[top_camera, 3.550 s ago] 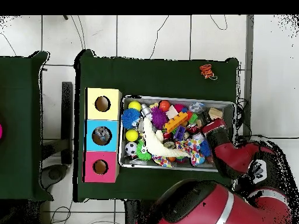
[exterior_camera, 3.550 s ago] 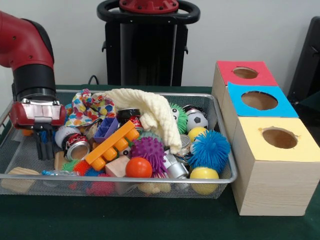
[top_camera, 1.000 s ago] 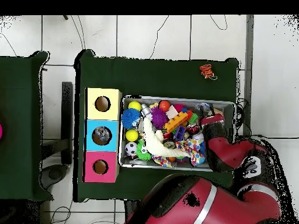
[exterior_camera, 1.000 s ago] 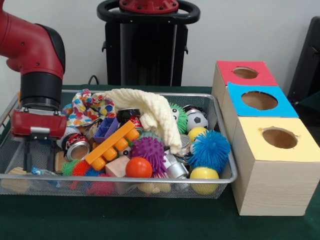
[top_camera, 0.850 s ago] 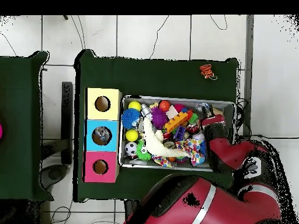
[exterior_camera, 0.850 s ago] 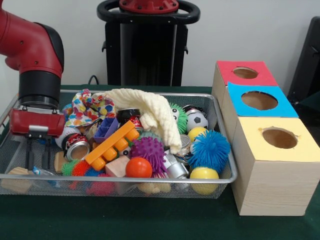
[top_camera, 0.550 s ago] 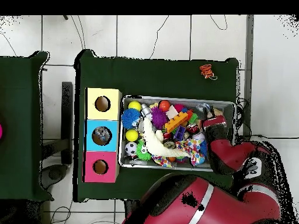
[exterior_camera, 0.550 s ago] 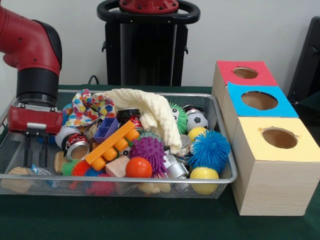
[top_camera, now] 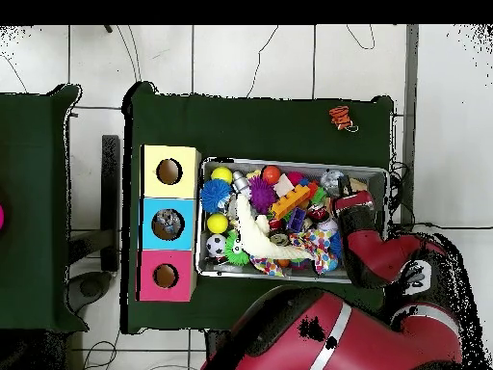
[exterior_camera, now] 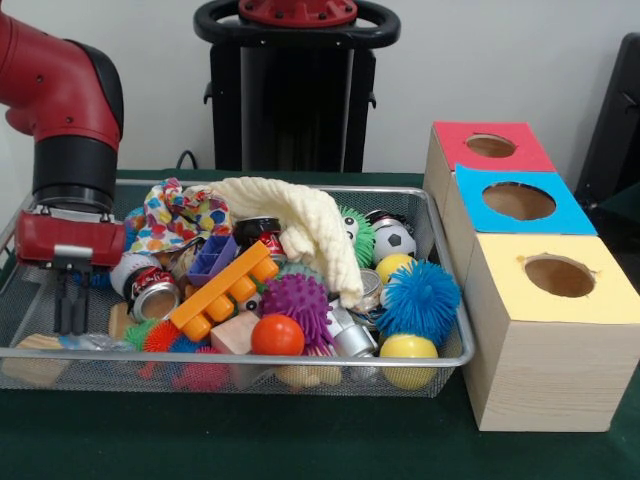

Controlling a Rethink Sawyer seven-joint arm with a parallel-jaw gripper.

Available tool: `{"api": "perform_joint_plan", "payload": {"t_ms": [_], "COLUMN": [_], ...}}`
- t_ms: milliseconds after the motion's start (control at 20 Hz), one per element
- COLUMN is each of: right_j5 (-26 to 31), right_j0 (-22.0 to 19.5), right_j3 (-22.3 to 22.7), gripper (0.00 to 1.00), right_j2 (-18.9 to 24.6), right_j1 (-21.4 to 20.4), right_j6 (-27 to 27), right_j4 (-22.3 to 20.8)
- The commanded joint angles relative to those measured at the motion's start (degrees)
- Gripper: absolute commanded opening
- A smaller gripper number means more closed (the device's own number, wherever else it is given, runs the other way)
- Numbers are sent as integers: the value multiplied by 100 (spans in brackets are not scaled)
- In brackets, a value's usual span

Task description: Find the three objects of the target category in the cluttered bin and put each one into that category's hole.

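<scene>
The wire bin (exterior_camera: 240, 356) is full of toys: balls, spiky balls, cans, blocks. The gripper (exterior_camera: 70, 318) hangs low at one end with its fingers slightly apart around nothing clear. The three holed boxes (exterior_camera: 520, 205) beside it look unfilled. Sorting has barely begun.

A wire basket (exterior_camera: 445, 300) full of toys sits on the green surface (exterior_camera: 300, 445) beside a wooden box (exterior_camera: 540, 370) with red, blue and yellow tops, each with a round hole. The pincer (exterior_camera: 70, 322) hangs inside the basket's left end, its fingers (exterior_camera: 64, 308) slightly apart, just above a wooden block (exterior_camera: 35, 360).
</scene>
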Motion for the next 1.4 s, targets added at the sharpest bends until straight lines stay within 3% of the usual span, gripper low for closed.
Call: {"api": "perform_joint_plan", "payload": {"t_ms": [50, 200, 300, 400, 500, 600, 700, 800, 1000, 1400], "right_j5": [-209, 568, 1319, 1461, 1348, 1252, 1452, 1657, 2030, 2067], "right_j0": [146, 382, 852, 1301, 1665, 1880, 1898, 1717, 1854, 1235], "right_j3": [-201, -316, -461, -467, -533, -672, -799, -812, -1069, -741], "gripper": [0, 0, 0, 0, 0, 0, 0, 0, 0, 0], "right_j2": [354, 273, 89, -218, -584, -879, -949, -767, -1009, -352], "right_j1": [87, 60, 130, 222, 467, 721, 844, 724, 1071, 407], "right_j6": [-328, 918, 2891, 4610, 5781, 6398, 6495, 6121, 6249, 4154], "right_j4": [42, -859, -2344, -3398, -3990, -4165, -4012, -3597, -3527, -2273]}}
